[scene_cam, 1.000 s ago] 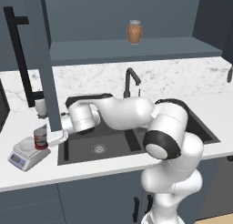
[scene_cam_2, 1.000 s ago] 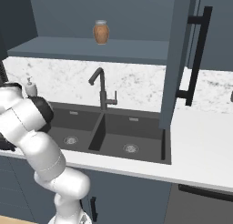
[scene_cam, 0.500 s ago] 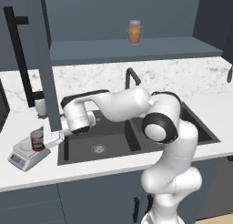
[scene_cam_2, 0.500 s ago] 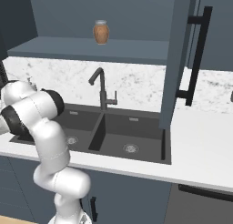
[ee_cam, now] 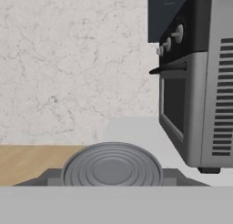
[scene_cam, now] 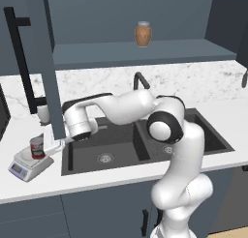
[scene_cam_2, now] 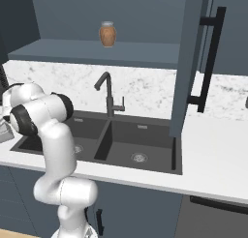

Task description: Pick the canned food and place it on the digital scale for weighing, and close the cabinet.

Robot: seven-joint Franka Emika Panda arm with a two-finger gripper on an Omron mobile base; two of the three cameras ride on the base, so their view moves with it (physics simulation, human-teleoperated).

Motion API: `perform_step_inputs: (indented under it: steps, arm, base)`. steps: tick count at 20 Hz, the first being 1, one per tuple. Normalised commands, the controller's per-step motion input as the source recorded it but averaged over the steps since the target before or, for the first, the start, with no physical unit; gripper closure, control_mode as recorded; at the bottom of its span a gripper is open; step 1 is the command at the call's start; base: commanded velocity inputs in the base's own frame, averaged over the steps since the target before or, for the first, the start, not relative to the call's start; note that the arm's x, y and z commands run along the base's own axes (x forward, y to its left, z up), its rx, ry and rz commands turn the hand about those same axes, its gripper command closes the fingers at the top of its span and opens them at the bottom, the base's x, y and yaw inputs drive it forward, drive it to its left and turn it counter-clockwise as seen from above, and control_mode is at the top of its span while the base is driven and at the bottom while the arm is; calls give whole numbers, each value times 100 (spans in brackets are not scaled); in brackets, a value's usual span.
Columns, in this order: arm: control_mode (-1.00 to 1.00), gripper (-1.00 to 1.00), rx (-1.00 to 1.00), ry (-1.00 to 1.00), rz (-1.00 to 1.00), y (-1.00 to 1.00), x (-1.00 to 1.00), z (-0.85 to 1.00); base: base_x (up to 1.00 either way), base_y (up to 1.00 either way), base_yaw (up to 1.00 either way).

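Place: a home kitchen, rendered.
Sink: a black double-basin sink [scene_cam: 145, 140] is sunk into the white table [scene_cam: 72, 181], with a dark gooseneck faucet [scene_cam_2: 107, 94] behind it.
Wall: a marbled white backsplash [scene_cam_2: 145, 89] runs along the back.
Storage: a dark slate-blue cabinet [scene_cam_2: 186, 63] with a long black bar handle [scene_cam_2: 209, 58] stands open above; a tan jar [scene_cam: 142, 34] sits on its shelf.
Appliances: a grey toaster oven [ee_cam: 195, 91] with knobs; a digital scale [scene_cam: 29, 165] on the table.

One can [scene_cam: 37, 147], one scale [scene_cam: 29, 165], one jar [scene_cam: 143, 34], two sink basins [scene_cam: 101, 144].
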Motion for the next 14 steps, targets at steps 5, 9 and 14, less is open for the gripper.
perform_step_inputs:
  steps: [5, 9, 14]
  arm:
    - [-100, 100, -2, 0, 0, 19, 8, -21]
    - [-100, 100, -1, 0, 0, 13, 8, -21]
    - [-100, 100, -1, 0, 0, 14, 12, -18]
  base:
    - [0, 0, 0]
    - [0, 0, 0]
    - [0, 0, 0]
